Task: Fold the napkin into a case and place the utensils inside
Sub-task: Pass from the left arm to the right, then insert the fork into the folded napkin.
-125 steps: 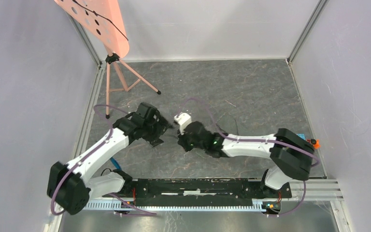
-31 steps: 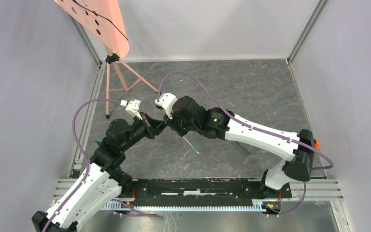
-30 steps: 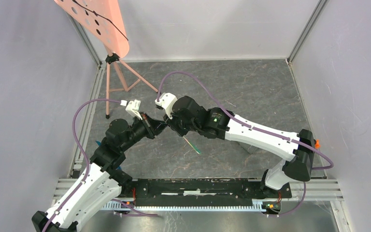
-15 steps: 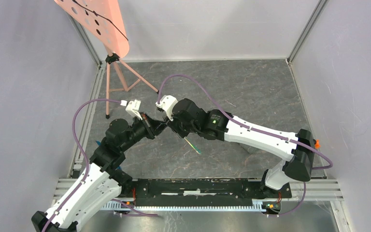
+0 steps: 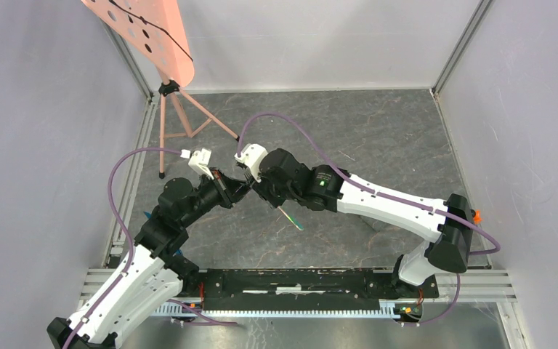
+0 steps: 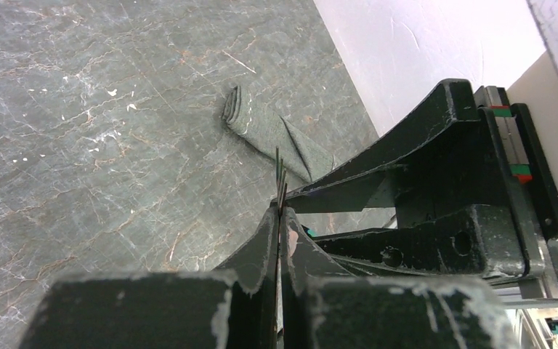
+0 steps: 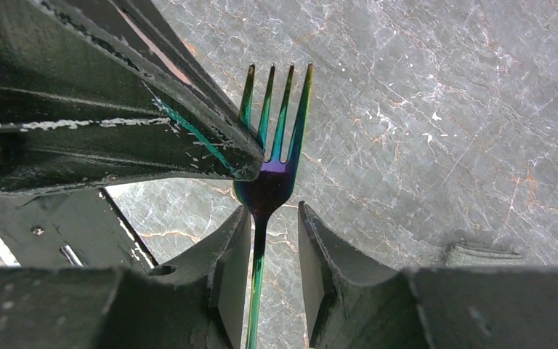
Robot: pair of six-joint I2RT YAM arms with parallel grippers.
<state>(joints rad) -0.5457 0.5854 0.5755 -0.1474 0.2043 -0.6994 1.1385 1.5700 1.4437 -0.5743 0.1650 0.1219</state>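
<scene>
Right wrist view: mid-handover of thin iridescent metal fork (image 7: 270, 178). Clamped at tine end by left gripper (image 6: 280, 214); straddled, untouched, by parted right gripper (image 7: 272, 212). Well apart on slate floor (image 6: 80, 145): folded dark grey cloth napkin (image 6: 261, 127). Next, likely: close right on fork, release left.

Bright even light, blurred foreground

White left arm (image 5: 142, 273), white right arm (image 5: 389, 207), black joints (image 5: 178, 198), looping purple cables (image 5: 110, 185), scuffed black gripper fingers (image 6: 258, 243), green light (image 5: 322, 183) on right forearm
</scene>
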